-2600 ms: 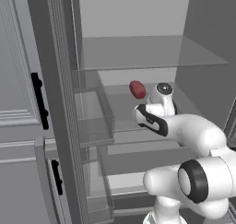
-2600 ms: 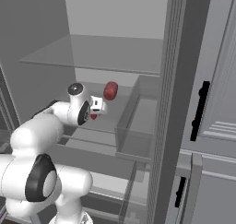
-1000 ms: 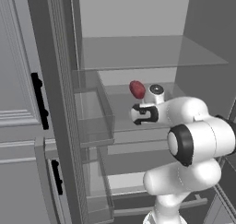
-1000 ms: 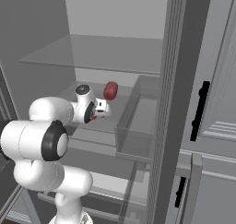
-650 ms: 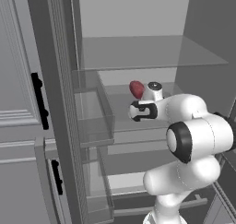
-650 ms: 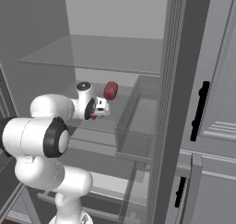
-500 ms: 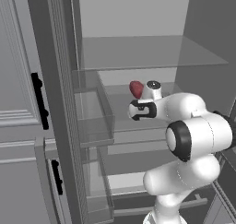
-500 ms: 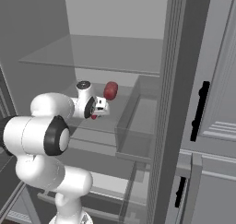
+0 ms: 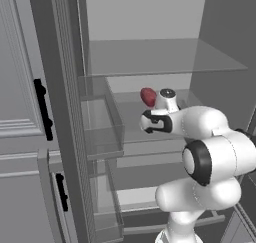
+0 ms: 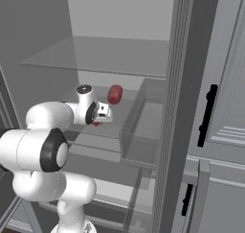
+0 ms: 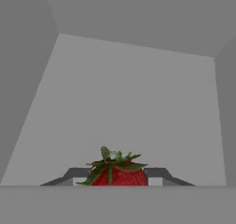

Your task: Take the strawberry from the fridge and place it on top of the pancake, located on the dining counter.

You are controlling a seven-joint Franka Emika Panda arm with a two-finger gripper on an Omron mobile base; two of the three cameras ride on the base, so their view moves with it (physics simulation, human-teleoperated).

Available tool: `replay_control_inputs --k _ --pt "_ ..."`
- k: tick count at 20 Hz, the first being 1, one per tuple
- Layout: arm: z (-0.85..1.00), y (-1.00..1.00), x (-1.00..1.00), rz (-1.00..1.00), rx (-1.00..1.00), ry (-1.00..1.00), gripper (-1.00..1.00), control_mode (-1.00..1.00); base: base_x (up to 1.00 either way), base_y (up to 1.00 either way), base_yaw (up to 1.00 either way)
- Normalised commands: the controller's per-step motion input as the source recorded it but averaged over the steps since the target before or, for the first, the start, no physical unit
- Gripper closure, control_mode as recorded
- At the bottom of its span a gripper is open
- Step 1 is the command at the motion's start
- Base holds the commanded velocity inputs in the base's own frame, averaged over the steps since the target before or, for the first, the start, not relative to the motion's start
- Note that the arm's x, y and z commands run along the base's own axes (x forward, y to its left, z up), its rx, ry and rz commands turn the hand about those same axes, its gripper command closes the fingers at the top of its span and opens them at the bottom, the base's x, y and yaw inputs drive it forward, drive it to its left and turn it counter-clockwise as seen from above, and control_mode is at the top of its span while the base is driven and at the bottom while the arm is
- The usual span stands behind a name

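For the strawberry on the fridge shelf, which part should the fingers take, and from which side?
Grip the strawberry across its red body, below the green leafy cap, coming in level from the open front of the fridge. The hand view shows the gripper open around it just so, a finger on each flank, cap up.

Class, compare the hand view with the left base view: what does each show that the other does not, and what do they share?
Hand view alone: the red strawberry with its green leafy cap, sitting between the pincer's two fingertips, which are open around it.

Left base view alone: the white arm, the fridge door bins, the glass shelf above and the black cabinet handles.

Both: the pale fridge interior.
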Motion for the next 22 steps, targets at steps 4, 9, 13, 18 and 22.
replay_control_inputs --k 4,9,13,18,22 --pt "0.15 0.00 -0.33 -0.06 0.00 -0.01 1.00 -1.00 0.00 0.00 0.00" --pt "0.34 0.00 -0.65 -0.04 0.00 -0.04 1.00 -1.00 0.00 0.00 0.00" --pt "0.62 0.00 -0.84 0.00 0.00 -0.08 1.00 -1.00 0.00 0.00 0.00" --pt "0.77 0.00 -0.95 0.00 0.02 -0.09 1.00 -1.00 0.00 0.00 0.00" --pt "0.89 0.00 -0.98 0.00 0.00 -0.03 1.00 -1.00 0.00 0.00 0.00"
